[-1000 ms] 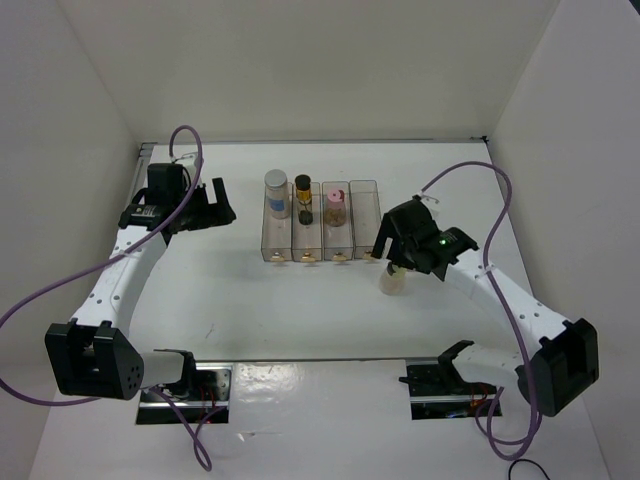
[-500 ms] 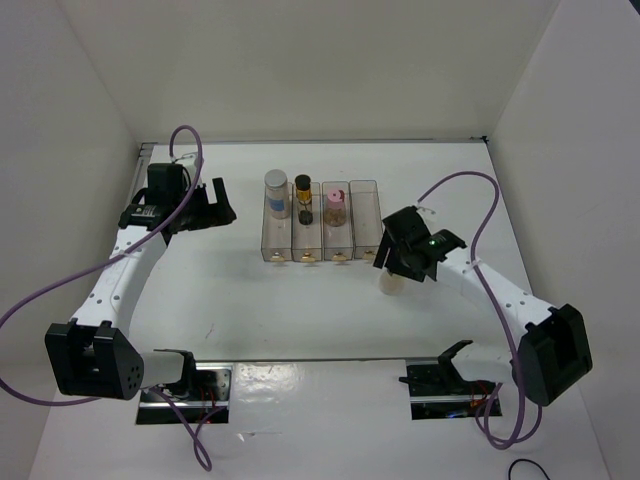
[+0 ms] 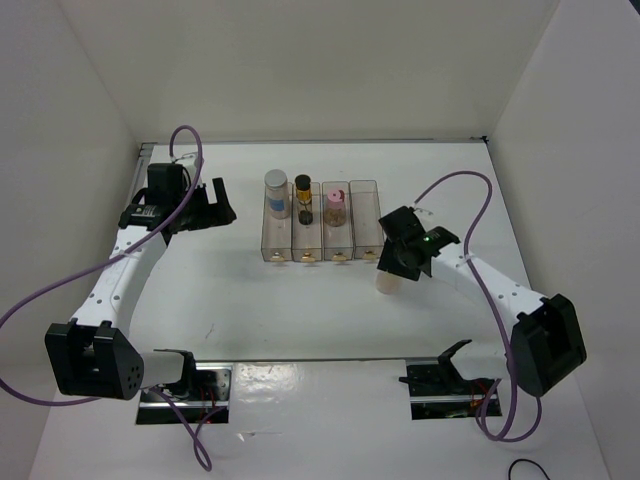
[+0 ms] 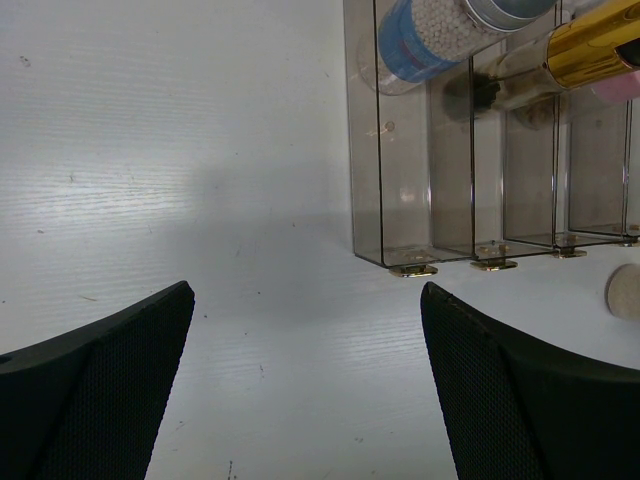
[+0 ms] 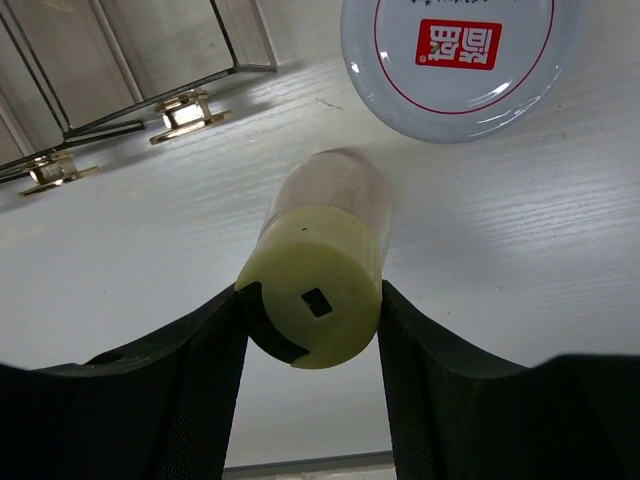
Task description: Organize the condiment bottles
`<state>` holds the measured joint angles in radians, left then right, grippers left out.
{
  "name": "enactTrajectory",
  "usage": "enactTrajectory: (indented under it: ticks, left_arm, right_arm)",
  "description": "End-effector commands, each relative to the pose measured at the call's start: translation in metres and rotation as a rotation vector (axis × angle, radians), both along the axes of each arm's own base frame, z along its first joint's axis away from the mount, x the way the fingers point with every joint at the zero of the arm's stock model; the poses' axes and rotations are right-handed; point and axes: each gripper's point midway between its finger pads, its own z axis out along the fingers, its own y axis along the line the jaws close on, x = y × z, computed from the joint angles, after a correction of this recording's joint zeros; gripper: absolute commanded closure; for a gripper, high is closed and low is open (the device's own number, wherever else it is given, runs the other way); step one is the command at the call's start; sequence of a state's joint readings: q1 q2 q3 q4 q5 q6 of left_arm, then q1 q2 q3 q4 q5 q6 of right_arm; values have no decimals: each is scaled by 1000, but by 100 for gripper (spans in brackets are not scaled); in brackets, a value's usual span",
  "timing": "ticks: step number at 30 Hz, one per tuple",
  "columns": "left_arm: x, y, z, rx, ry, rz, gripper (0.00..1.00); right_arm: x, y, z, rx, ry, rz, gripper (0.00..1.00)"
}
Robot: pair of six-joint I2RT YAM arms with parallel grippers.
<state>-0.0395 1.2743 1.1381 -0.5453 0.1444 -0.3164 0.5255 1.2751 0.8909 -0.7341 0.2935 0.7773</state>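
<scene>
Right jaws pinch the yellow-green-capped shaker (image 5: 315,300) on the white table (image 3: 300,310); left jaws gape empty.

Right gripper (image 5: 312,305) apparently pinches the yellow-green-capped shaker (image 5: 322,250) near the white/red-lidded shaker (image 5: 455,60)

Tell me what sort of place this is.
Likely a robot test cell in a lab, not a kitchen. Plain white walls box in a white table, a cabled left arm and right arm are bolted at its edge, and a clear rack holds condiment shakers.
</scene>
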Motion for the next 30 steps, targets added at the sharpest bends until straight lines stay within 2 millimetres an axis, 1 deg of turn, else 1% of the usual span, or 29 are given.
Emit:
enactTrajectory:
  ticks: [1,2,3,5,6,7,8,9,11,13,14,16,17,18,19,20,22,23,24,25,26,28,29,30]
  left_arm:
    - [3,-1,6,-7,-42,-17,0]
    - [3,-1,6,-7,-42,-17,0]
    - [3,-1,6,-7,-42,-17,0]
    - [3,-1,6,-7,-42,-17,0]
    - [3,-1,6,-7,-42,-17,0]
    - [3,-1,6,-7,-42,-17,0]
    - [3,-1,6,-7,-42,-17,0]
    - [4,-1,3,-7,-33,-17,0]
    - [4,-1,3,-7,-33,-17,0]
    - [4,-3,3,-13,-33,-24,0]
    - [4,-3,3,-13,-33,-24,0]
    - [4,-3,3,-13,-33,-24,0]
    - [4,-3,3,-13,-33,-24,0]
    - [4,-3,3,-13,-33,-24,0]
    - [4,-3,3,-13,-33,-24,0]
    - [4,-3,3,-13,-33,-24,0]
    - [4,-3,0,-13,-24,-24,0]
    - [4,-3,0,-13,-24,-24,0]
    - [4,-3,0,-13,-24,-24,0]
    - [4,-3,0,-13,-24,-24,0]
    - [4,-3,0,-13,-24,-24,0]
    - [4,-3,0,-13,-24,-24,0]
    - [4,-3,0,-13,-24,-24,0]
    - [4,-3,0,-13,-24,-24,0]
  right_arm:
    - [14,12,33,29,-61,19,94]
    - [13,14,38,30,-61,29,96]
    - [19,17,55,47,-105,43,96]
    - [19,25,75,92,-146,97,96]
    - [19,32,89,124,-167,136,96]
    - [19,35,101,153,-192,146,96]
    - [25,42,116,185,-240,174,96]
    - [26,49,123,211,-254,199,96]
    - [35,56,143,230,-307,225,96]
    - [46,61,150,217,-325,249,96]
    - [57,67,153,210,-332,261,96]
    - [70,71,154,180,-345,278,96]
    - [81,77,154,176,-351,285,96]
    - [86,80,152,173,-345,285,96]
    - [94,85,160,175,-371,295,96]
    - [100,89,150,164,-345,296,96]
    - [112,100,155,186,-369,317,96]
    - [119,104,146,179,-352,317,96]
    - [122,110,145,182,-354,326,96]
    - [125,113,144,181,-351,327,96]
    - [128,118,132,166,-334,329,96]
    - [133,118,124,143,-322,328,96]
    - [136,119,123,142,-321,328,96]
    - [139,121,115,137,-309,328,96]
